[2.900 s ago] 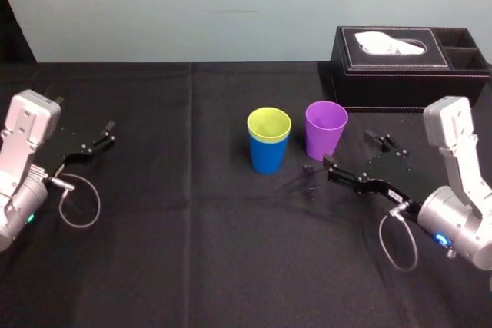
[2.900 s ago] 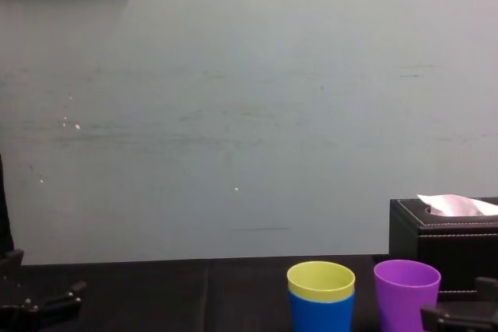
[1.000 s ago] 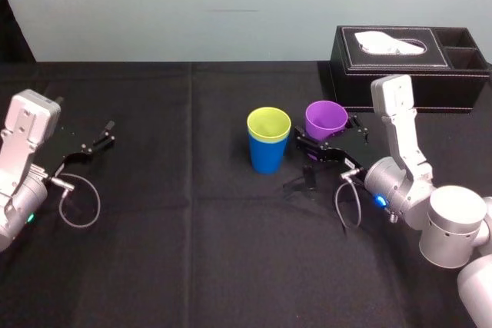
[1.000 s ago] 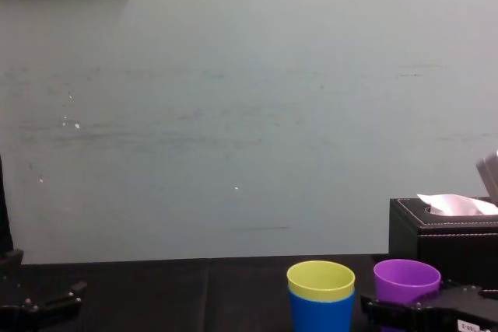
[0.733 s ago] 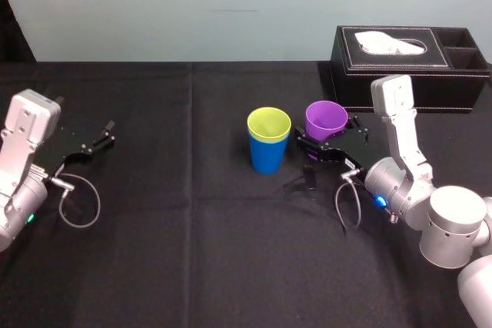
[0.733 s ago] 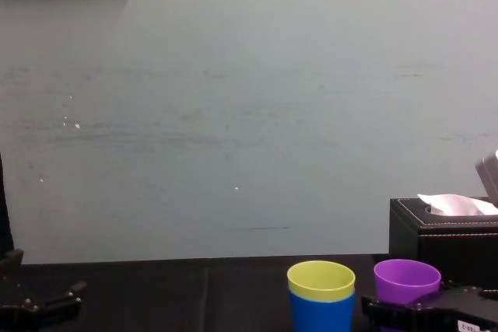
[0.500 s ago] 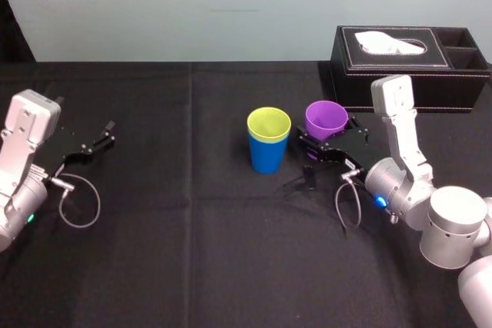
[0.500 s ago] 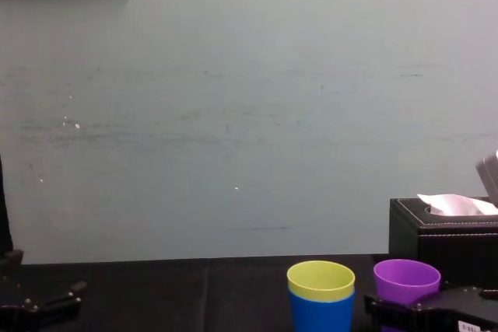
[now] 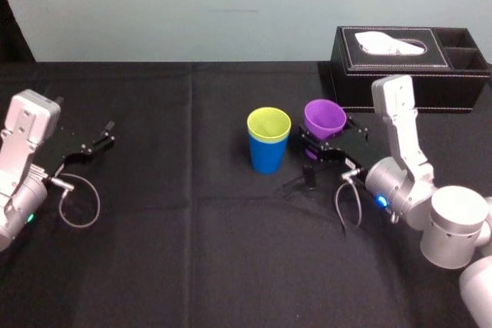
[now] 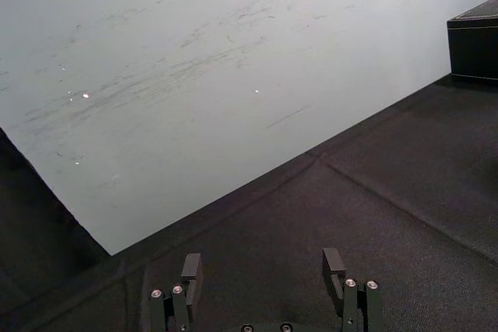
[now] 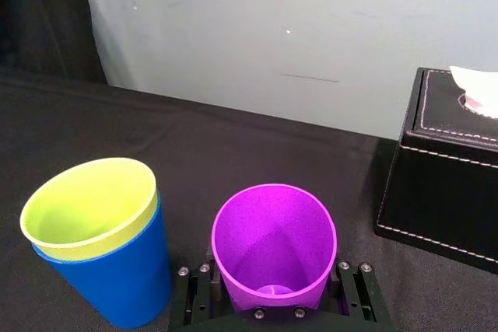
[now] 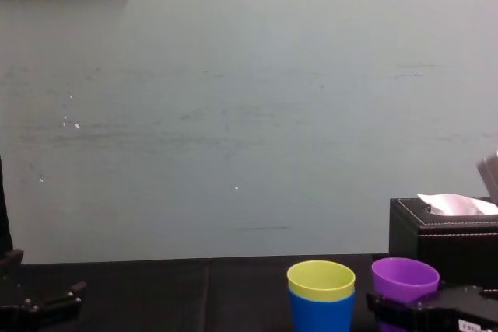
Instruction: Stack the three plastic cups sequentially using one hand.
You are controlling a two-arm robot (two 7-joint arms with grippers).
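Three cups are in play, and two are already nested: the yellow-green cup (image 9: 269, 124) sits inside the blue cup (image 9: 267, 156) at the centre of the head view. The purple cup (image 9: 324, 118) stands just to their right, near them but with a gap between, upright with its mouth open to the top.

What has changed matters to you. About three seconds ago the right gripper (image 9: 326, 142) hung open in the lower right of the head view, well clear of the purple cup. It has since swung in, put a finger on each side of the cup's middle, and closed. In the last half second the cup's rim has crept slightly up and toward the pair in both the head and chest views. I read that as the grip having taken and the lift just beginning, so the second and last stacking move is under way.

In the right wrist view the purple cup fills the space between the black fingers, its walls pressed against them on both sides, its base below the jaw. The hold is about halfway up the cup, well below the rim.

Your next move, as I judge it, is to raise the cup clear of the yellow-green rim before carrying it across.

The left gripper (image 10: 262, 263) rests parked with fingers apart at the left edge of the table (image 9: 192, 251). The black tissue box (image 9: 407, 67) stands at upper right, behind the arm.
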